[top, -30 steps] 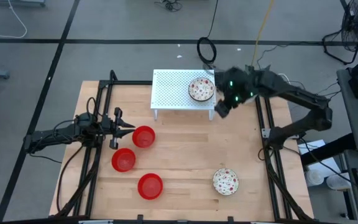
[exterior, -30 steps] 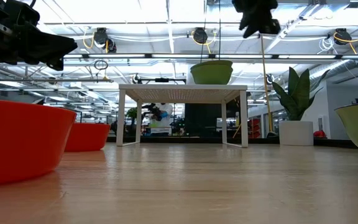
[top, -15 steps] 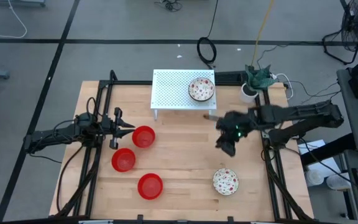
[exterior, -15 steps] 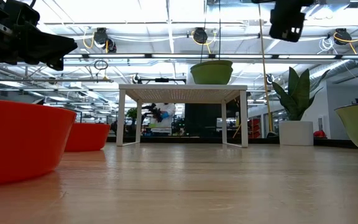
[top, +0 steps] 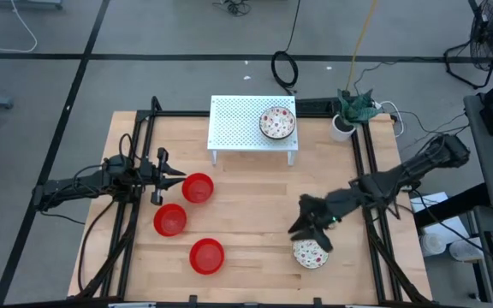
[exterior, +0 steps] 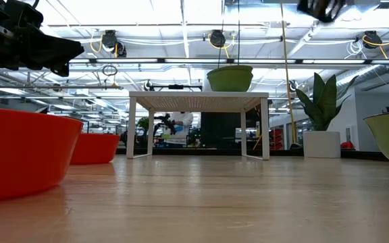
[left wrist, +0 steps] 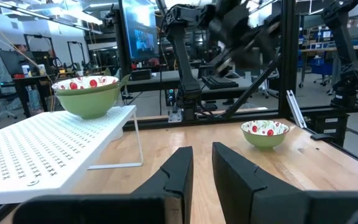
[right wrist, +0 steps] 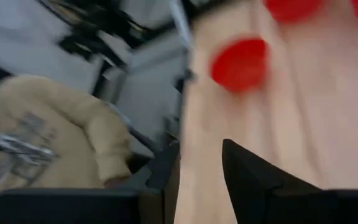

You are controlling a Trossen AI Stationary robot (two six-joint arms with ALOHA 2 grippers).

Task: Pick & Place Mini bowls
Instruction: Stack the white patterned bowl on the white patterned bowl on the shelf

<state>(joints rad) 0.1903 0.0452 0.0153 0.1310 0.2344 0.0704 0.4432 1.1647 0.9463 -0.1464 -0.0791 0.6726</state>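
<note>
Three red mini bowls [top: 198, 187], [top: 170, 220], [top: 207, 256] sit on the table's left half. One patterned mini bowl [top: 277, 122] stands on the white rack [top: 238, 128]; a second [top: 311, 252] rests on the table near its near edge. No third patterned one shows. My right gripper [top: 308, 226] hovers open just on the far side of that second bowl, above it and touching nothing. It shows at the top of the low view [exterior: 323, 7]. My left gripper [top: 166, 175] waits just left of the farthest red bowl, its fingers [left wrist: 185, 168] a narrow gap apart.
A white pot with a green plant [top: 344, 122] stands on the table, near its far right corner. The white rack takes up the middle of the far edge. Black frame rails [top: 135, 171] run along both sides. Bare wood lies between the red bowls and the near patterned bowl.
My right gripper has swung from beside the rack's right end toward the table's near edge, turning as it went. It now hovers by the patterned bowl on the table. No bowl has moved.
</note>
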